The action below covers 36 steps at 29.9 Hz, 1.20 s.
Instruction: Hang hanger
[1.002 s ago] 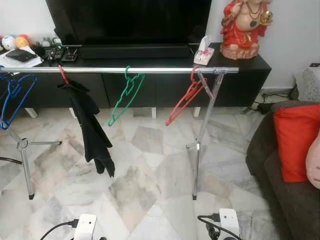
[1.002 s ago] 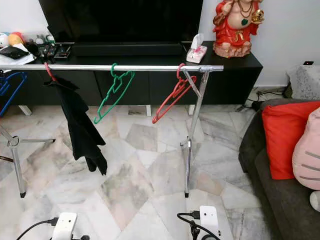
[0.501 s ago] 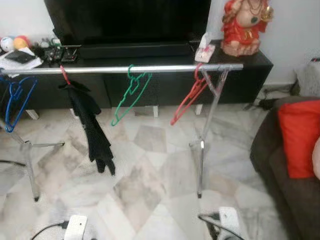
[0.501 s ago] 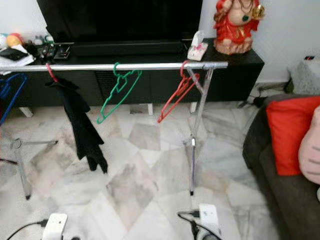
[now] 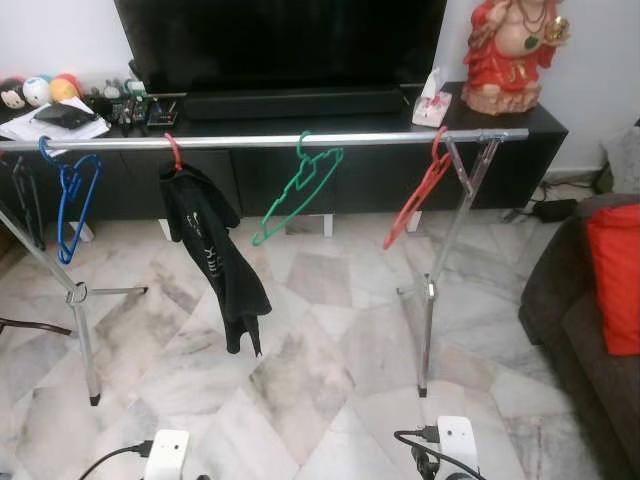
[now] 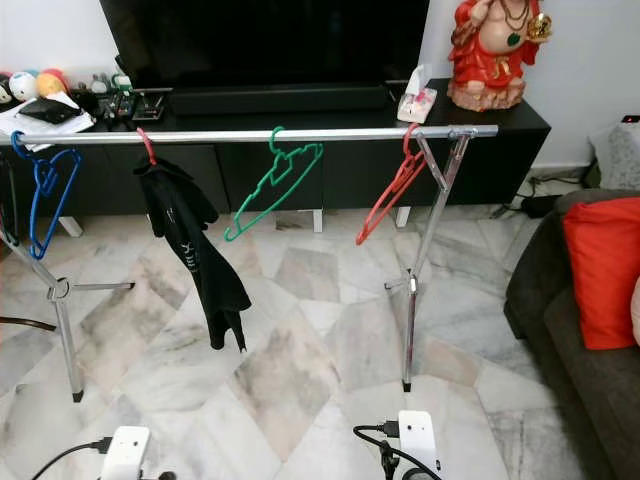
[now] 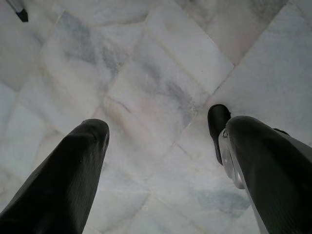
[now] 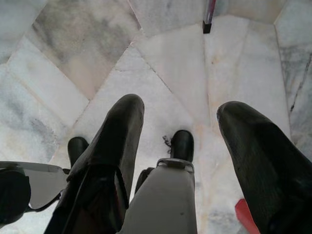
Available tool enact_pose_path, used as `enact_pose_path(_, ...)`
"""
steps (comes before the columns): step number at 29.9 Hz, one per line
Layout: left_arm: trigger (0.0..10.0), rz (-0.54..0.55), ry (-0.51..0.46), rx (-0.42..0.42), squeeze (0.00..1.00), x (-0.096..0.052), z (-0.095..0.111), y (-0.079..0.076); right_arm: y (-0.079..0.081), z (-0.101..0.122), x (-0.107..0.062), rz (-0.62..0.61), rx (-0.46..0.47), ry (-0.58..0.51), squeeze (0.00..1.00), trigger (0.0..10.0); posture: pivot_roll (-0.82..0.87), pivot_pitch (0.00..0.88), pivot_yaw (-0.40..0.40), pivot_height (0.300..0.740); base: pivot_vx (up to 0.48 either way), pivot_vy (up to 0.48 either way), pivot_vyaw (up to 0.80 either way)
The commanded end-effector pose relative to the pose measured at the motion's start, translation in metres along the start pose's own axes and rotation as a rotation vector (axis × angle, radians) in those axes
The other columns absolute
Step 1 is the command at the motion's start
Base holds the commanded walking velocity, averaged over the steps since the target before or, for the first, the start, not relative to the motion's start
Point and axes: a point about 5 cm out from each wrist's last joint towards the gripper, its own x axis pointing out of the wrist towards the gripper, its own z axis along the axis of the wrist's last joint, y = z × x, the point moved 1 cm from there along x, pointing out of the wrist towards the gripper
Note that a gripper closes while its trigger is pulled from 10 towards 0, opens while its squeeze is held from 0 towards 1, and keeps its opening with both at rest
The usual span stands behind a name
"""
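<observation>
Along rail (image 5: 300,140): view shifted, blue hanger (image 5: 68,195) fully visible; hangers all hooked.
Left claw (image 7: 161,141): open, empty.
Right claw (image 8: 180,131): open, empty.

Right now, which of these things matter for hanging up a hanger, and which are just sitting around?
Part of the job:
- metal rail
- blue hanger
- green hanger
- red hanger
- black garment on its own hanger
- left tool and right tool, both open and empty, pointing at the floor

Just lying about:
- television
- red figurine
- tissue box
- red cushion
</observation>
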Motion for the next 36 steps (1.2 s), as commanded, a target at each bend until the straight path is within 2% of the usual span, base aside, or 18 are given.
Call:
enact_pose_path(1, 10.0, 0.001, 0.016, 0.023, 0.0, 0.0, -0.002, -0.003, -0.002, -0.002, 0.0, -0.009, 0.006, 0.01, 0.0, 10.0, -0.07, 0.042, 0.043, 0.74, 0.0, 0.0, 0.0)
enact_pose_path(6, 10.0, 0.0, 0.012, 0.028, 0.0, 0.001, 0.002, -0.007, -0.002, -0.002, 0.0, -0.012, 0.013, 0.015, 0.0, 10.0, -0.07, 0.042, 0.043, 0.74, 0.0, 0.0, 0.0)
enact_pose_path(12, 10.0, 0.004, 0.0, 0.022, 0.0, 0.002, 0.006, -0.003, -0.002, -0.003, 0.0, -0.016, 0.011, 0.021, 0.0, 10.0, -0.07, 0.042, 0.043, 0.74, 0.0, 0.0, -0.72)
enact_pose_path(19, 10.0, 0.024, -0.006, 0.017, 0.0, 0.0, 0.008, 0.017, -0.002, -0.003, 0.0, -0.013, 0.01, 0.024, 0.0, 10.0, -0.07, 0.043, 0.043, 0.74, 0.0, 0.0, -0.75)
enact_pose_path(20, 10.0, 0.03, -0.001, 0.022, 0.0, -0.001, 0.006, 0.024, -0.002, -0.003, 0.0, -0.013, 0.008, 0.025, 0.0, 10.0, -0.07, 0.043, 0.043, 0.74, 0.0, 0.0, -0.75)
enact_pose_path(24, 10.0, 0.037, 0.002, 0.026, 0.0, -0.002, 0.005, 0.033, -0.002, -0.003, 0.0, -0.013, 0.009, 0.026, 0.0, 10.0, -0.07, 0.042, 0.044, 0.74, 0.0, 0.0, -0.75)
enact_pose_path(29, 10.0, 0.038, 0.004, 0.032, 0.0, -0.003, 0.004, 0.033, -0.002, -0.003, 0.0, -0.012, 0.007, 0.027, 0.0, 10.0, -0.07, 0.042, 0.044, 0.74, 0.0, 0.0, -0.76)
enact_pose_path(36, 10.0, 0.03, 0.015, 0.064, 0.0, -0.001, -0.001, 0.013, -0.002, -0.003, 0.0, -0.012, 0.006, 0.027, 0.0, 10.0, -0.07, 0.042, 0.044, 0.74, 0.0, -0.163, -0.75)
